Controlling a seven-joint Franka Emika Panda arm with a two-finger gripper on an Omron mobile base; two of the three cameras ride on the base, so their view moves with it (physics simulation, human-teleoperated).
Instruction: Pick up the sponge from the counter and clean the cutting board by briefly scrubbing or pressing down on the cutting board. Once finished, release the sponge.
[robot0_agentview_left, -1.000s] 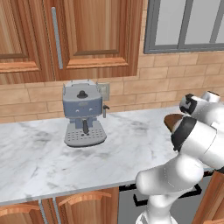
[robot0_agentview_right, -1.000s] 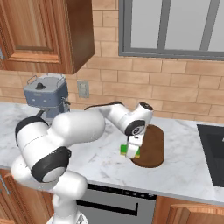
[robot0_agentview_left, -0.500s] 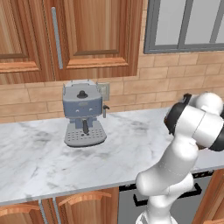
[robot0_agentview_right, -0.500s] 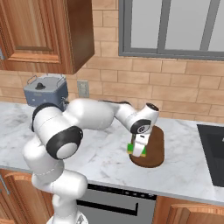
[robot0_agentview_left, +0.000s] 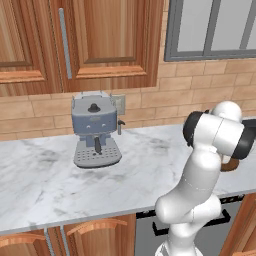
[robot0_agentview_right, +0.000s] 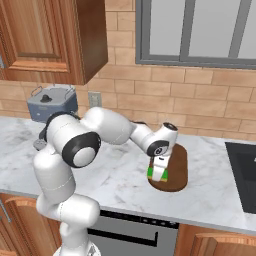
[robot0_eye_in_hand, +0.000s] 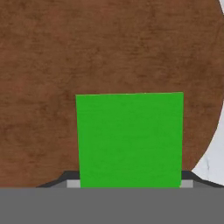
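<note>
sponge (robot0_agentview_right: 158, 173), a small flat block with a bright green face and a yellow layer, sits pinched in the arm's two-finger gripper (robot0_agentview_right: 158, 176) and rests down on the near left end of the flat dark brown oval wooden cutting board (robot0_agentview_right: 176, 168). going left to right in the right base view: a blue-grey coffee machine (robot0_agentview_right: 52, 102) stands at the far left of the long white marble counter with grey veining (robot0_agentview_right: 116, 175), against the brick wall and beside a wall outlet (robot0_agentview_right: 94, 99); the white arm reaches from there across the marble to the board; past the board lies more bare marble, then a black stovetop (robot0_agentview_right: 243, 172) at the right edge. in the hand view the green face of the sponge (robot0_eye_in_hand: 130, 140) stands square between the dark finger tips, whose jaws are spread wide against its two sides, with brown wood grain of the board (robot0_eye_in_hand: 87, 48) behind it and a sliver of white counter (robot0_eye_in_hand: 214, 166) at the lower right. in the left base view the coffee machine (robot0_agentview_left: 95, 131) stands left of centre on the marble (robot0_agentview_left: 45, 175), and the arm's upper links cover most of the board, leaving a brown rim (robot0_agentview_left: 229, 166) at the right.
</note>
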